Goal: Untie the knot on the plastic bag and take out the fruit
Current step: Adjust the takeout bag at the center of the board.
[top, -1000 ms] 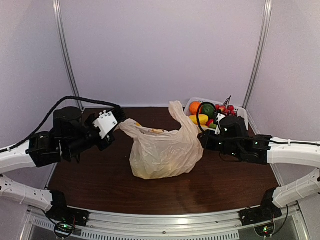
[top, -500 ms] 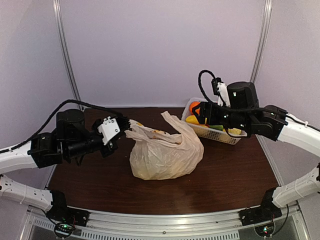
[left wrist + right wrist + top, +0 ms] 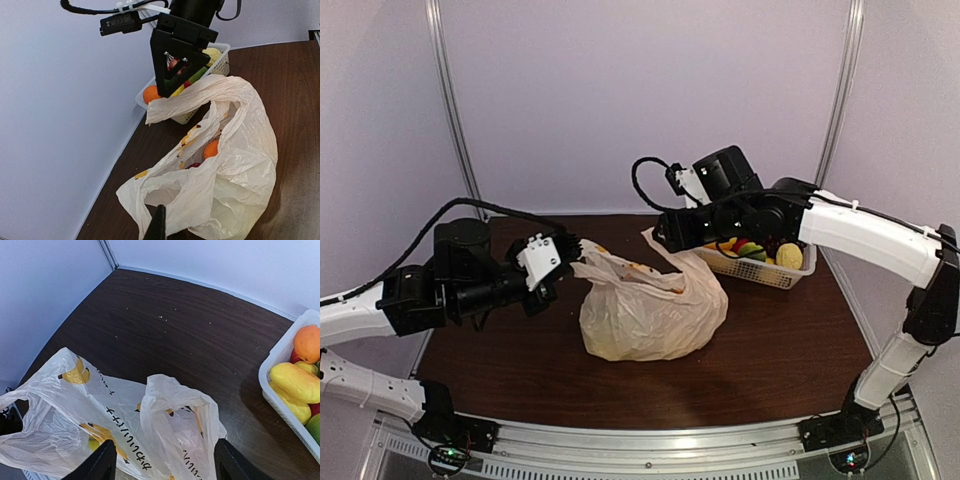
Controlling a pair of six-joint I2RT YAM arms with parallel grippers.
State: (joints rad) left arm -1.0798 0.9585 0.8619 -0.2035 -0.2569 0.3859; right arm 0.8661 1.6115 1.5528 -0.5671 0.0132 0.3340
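The cream plastic bag [image 3: 650, 312] sits mid-table with its mouth open. No knot is in view; the two handles stand apart. My left gripper [image 3: 567, 248] is shut on the left handle [image 3: 150, 200] and holds it out to the left; only one dark finger [image 3: 159, 222] shows in its wrist view. My right gripper [image 3: 664, 232] hovers open just above the upright right handle [image 3: 175, 400], which stands between the spread fingers [image 3: 102, 465] without touching them. Fruit lies inside the bag: an orange piece [image 3: 211, 149] and a dark red one [image 3: 194, 165].
A white lattice basket [image 3: 798, 276] stands at the back right, behind the bag, holding an orange [image 3: 307, 342], a long yellow mango [image 3: 297, 380] and other fruit. Pale booth walls close in the table on three sides.
My right arm has let go of the bag's right side, risen over the basket and swung left above the right handle, jaws now open. The left gripper holds its handle almost still.
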